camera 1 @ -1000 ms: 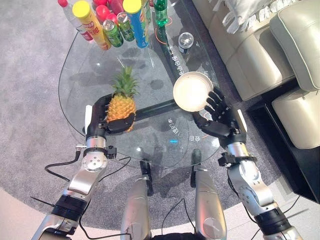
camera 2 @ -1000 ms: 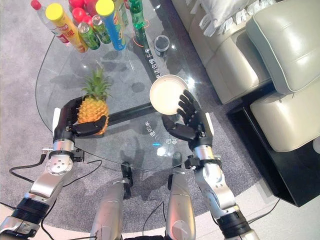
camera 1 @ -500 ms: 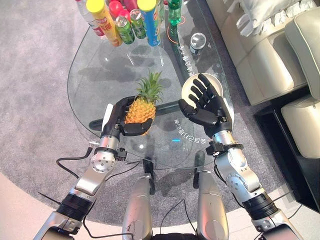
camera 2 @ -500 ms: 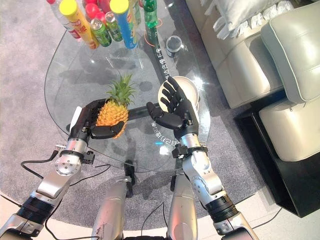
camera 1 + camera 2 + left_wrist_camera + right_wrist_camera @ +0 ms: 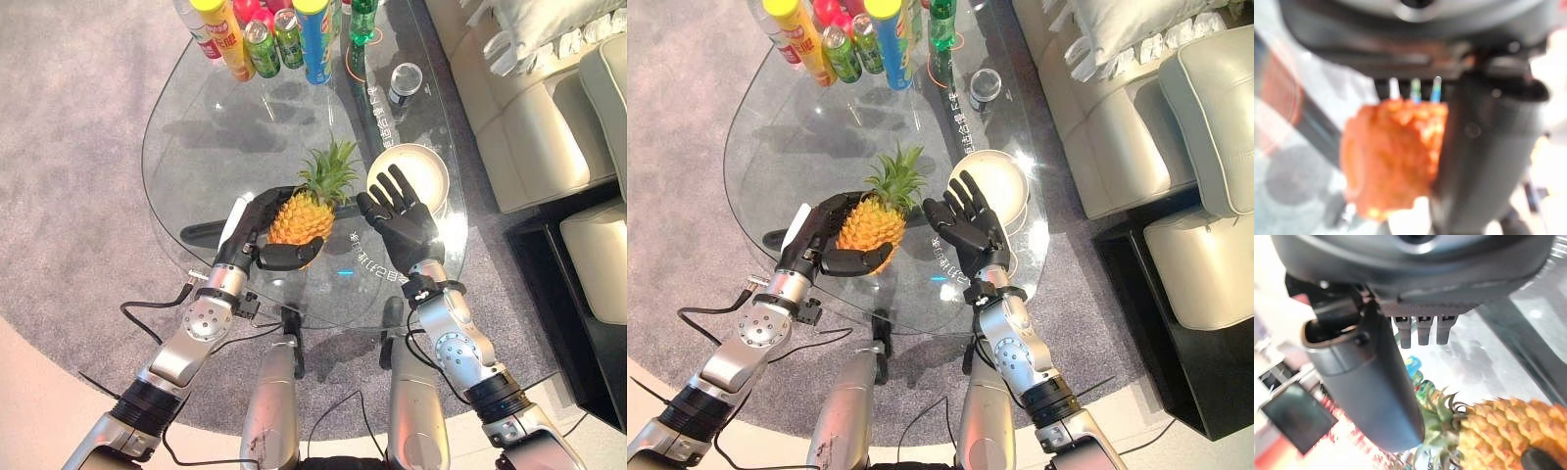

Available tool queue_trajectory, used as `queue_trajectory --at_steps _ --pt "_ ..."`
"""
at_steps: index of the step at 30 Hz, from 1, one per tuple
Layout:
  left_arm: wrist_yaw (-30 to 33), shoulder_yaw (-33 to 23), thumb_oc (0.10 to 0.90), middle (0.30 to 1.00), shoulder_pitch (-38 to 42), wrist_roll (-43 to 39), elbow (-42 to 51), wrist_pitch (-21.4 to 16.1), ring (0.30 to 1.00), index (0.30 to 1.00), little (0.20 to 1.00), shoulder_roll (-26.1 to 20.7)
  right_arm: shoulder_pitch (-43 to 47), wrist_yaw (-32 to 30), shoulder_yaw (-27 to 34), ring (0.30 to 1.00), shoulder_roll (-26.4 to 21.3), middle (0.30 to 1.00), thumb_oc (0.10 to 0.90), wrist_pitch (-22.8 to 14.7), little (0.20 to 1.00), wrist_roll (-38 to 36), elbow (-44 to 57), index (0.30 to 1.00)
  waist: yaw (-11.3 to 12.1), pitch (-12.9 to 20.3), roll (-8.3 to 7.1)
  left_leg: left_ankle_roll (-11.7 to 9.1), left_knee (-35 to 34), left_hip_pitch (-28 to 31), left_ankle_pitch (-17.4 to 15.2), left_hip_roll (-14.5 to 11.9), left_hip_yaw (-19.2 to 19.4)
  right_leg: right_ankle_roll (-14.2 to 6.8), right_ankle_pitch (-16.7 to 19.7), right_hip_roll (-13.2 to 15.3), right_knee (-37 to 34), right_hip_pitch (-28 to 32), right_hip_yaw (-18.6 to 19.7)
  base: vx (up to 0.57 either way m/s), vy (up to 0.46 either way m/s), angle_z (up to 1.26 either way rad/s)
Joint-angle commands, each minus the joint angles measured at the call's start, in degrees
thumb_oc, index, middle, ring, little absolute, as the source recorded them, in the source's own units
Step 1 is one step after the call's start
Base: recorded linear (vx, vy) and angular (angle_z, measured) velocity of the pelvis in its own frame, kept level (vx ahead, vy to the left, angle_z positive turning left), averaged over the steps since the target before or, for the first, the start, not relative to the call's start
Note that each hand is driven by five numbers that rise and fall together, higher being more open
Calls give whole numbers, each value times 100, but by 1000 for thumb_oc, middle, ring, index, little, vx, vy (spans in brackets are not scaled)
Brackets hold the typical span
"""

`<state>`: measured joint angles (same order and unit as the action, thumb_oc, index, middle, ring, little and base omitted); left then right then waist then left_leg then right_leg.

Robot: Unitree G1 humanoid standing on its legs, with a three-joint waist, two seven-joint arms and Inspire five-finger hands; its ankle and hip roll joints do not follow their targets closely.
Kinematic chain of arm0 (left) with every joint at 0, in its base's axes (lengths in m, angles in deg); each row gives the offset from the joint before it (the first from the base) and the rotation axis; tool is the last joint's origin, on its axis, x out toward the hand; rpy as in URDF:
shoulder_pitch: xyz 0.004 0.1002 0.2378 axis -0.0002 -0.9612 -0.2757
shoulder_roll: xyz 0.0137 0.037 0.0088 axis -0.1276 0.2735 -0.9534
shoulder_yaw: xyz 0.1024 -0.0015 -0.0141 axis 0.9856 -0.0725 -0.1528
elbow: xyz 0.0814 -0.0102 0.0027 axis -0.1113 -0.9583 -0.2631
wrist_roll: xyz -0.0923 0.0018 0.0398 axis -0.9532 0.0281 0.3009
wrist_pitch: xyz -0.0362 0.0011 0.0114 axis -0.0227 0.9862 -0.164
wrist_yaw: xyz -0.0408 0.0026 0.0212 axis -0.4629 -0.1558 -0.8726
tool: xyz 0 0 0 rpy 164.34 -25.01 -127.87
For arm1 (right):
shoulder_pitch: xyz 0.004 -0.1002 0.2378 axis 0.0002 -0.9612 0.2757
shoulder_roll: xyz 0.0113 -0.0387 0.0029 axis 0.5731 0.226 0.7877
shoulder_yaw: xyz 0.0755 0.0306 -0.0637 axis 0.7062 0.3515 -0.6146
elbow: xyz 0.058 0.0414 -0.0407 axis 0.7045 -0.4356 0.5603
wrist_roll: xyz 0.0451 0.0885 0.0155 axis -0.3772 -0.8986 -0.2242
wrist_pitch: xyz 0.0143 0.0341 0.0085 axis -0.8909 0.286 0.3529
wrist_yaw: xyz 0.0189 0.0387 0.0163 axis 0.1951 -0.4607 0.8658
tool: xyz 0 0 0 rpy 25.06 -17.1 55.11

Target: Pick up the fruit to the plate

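The left hand [image 5: 263, 227], fingers curled round the pineapple [image 5: 299, 215], has carried it closer to the plate [image 5: 427, 172], now just beside it. The right hand [image 5: 402, 220], spread open and empty, has let the plate go onto the table [image 5: 216, 127]; placing looks close.

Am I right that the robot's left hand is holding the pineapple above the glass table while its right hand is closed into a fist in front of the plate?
Not quite. The right hand is open, fingers spread in front of the plate, as the left eye view shows. The rest holds: the left hand grips the pineapple above the glass table.
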<state>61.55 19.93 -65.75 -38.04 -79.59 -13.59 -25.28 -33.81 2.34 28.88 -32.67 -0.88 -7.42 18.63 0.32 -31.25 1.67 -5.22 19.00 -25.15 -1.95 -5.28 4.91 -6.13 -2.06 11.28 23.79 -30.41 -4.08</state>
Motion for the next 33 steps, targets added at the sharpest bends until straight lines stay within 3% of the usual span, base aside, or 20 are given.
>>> queue_trajectory --at_steps 1,6,16,33 --pt "-156 -155 100 300 434 -33 1402 -867 300 300 200 -248 493 1101 -89 900 203 900 800 -129 900 -483 582 900 33 145 78 515 429 -224 -311 925 445 364 -128 -651 -518 537 -705 0 0 0" --pt "-544 -34 100 300 455 -162 1417 -749 300 300 200 -286 663 1557 -146 900 142 900 800 -16 900 -321 620 900 53 145 101 520 442 -234 -325 959 408 339 -109 -636 -518 528 -698 5 3 3" --pt "-1006 232 100 300 495 -292 1413 -662 300 300 200 -277 688 1868 -253 900 68 900 800 -25 900 -319 637 900 20 145 93 566 441 -327 -299 980 433 321 -31 -643 -542 406 -650 0 2 1" --pt "-1683 870 100 300 747 -432 1282 -467 300 300 200 -476 856 1961 -391 900 -66 900 800 -126 900 -728 475 900 -72 145 166 590 500 -390 -367 991 483 283 10 -623 -515 287 -568 2 2 0"
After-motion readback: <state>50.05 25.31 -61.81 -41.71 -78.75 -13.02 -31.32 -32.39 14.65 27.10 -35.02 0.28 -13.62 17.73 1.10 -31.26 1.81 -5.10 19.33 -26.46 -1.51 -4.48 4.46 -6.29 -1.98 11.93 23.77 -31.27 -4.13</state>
